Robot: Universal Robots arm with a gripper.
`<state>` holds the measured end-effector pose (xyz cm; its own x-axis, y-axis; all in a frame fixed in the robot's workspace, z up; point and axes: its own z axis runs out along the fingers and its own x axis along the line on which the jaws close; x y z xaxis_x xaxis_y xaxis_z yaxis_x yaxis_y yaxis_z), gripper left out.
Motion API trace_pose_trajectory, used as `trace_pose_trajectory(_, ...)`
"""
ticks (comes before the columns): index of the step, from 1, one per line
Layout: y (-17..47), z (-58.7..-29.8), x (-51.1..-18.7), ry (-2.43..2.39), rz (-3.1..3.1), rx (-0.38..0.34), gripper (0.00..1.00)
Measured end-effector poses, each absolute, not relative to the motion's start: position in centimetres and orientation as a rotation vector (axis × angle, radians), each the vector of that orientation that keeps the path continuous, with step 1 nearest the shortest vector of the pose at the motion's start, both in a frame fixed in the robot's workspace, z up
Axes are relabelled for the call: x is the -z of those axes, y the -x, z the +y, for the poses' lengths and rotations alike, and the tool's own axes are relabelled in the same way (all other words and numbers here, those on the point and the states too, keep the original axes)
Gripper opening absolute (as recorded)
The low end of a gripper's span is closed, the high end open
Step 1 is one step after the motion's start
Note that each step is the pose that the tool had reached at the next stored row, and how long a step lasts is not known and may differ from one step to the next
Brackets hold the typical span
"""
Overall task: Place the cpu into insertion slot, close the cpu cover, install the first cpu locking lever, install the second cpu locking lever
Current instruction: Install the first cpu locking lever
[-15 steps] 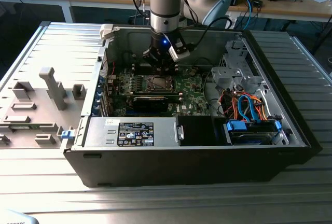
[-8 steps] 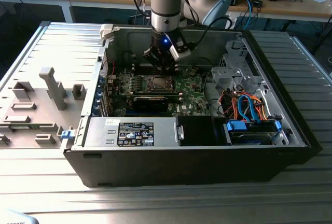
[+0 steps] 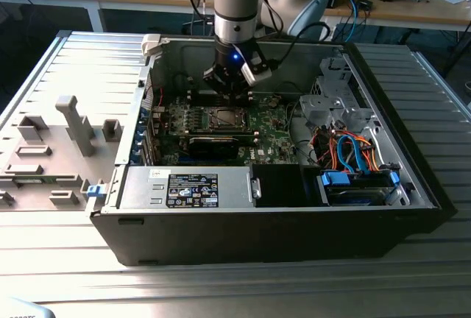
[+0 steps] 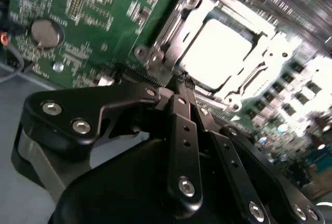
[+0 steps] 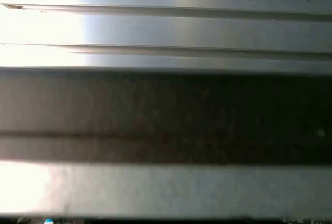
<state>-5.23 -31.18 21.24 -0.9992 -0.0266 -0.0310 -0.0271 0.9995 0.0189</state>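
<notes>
In the exterior view my gripper (image 3: 229, 91) hangs inside the open computer case, just behind the cpu socket (image 3: 223, 118) on the green motherboard (image 3: 268, 123). The second wrist view has the black fingers (image 4: 182, 125) pressed together, with nothing between them. Their tip (image 4: 181, 80) is at the socket's edge. The cpu (image 4: 215, 53), a pale, brightly lit square, lies in the insertion slot. The silvery cpu cover (image 4: 176, 32) frames it and looks laid down over it. I cannot make out how the locking levers stand.
The case (image 3: 280, 222) lies open on a ribbed metal table (image 3: 221, 281). A power supply (image 3: 188, 188) sits at the front, with a drive bay and coloured cables (image 3: 353, 156) at the exterior view's right. Grey fixtures (image 3: 70, 126) stand at its left. Ribbed metal (image 5: 166, 32) runs across the first wrist view.
</notes>
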Motion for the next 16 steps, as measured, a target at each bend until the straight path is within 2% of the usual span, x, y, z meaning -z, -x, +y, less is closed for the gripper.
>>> trace_pose_trajectory(7, 5.2, -33.9, -21.2, 0.042, 3.110, -0.030, 0.11)
trace_pose_trajectory(16, 5.2, -34.8, -22.3, 0.042, 3.110, -0.030, 0.11)
